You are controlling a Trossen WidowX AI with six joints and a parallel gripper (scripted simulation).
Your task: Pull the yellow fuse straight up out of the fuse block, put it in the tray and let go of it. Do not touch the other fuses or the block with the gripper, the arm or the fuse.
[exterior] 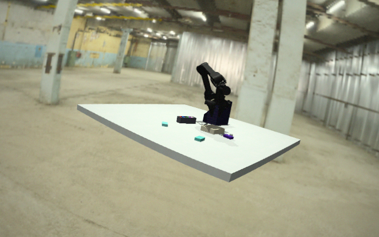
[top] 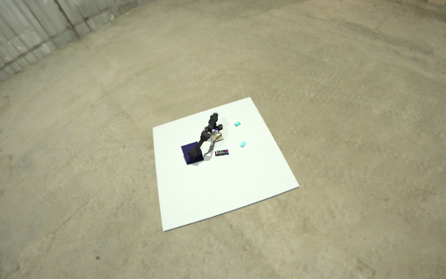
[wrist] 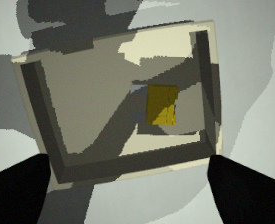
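From above, the white desk [top: 225, 166] sits on a concrete floor with the dark arm [top: 207, 133] rising from a navy base block [top: 191, 153] near the desk's middle. Just beside the arm's far end lies the beige tray [top: 216, 137], with a speck of yellow in it. The black fuse block [top: 222, 153] with its coloured fuses sits near the base, apart from the tray. Two small cyan blocks [top: 237, 123] lie farther out on the desk.

Seen from the side, the arm [exterior: 214, 88] folds over and points down toward the tray [exterior: 212, 129], which lies between the base and the desk's near edge. The fuse block [exterior: 186, 119] stands to the tray's left, clear of the arm. A purple piece [exterior: 228, 136] lies just beside the tray, and the cyan blocks [exterior: 199, 138] rest apart from it. The fingers are too small here to judge.

Looking down from the wrist, the fingers stand wide apart at the two lower corners, with nothing between them. The yellow fuse [wrist: 162, 104] lies inside the tray [wrist: 68, 129], toward its right side, free of the fingers, partly in shadow.
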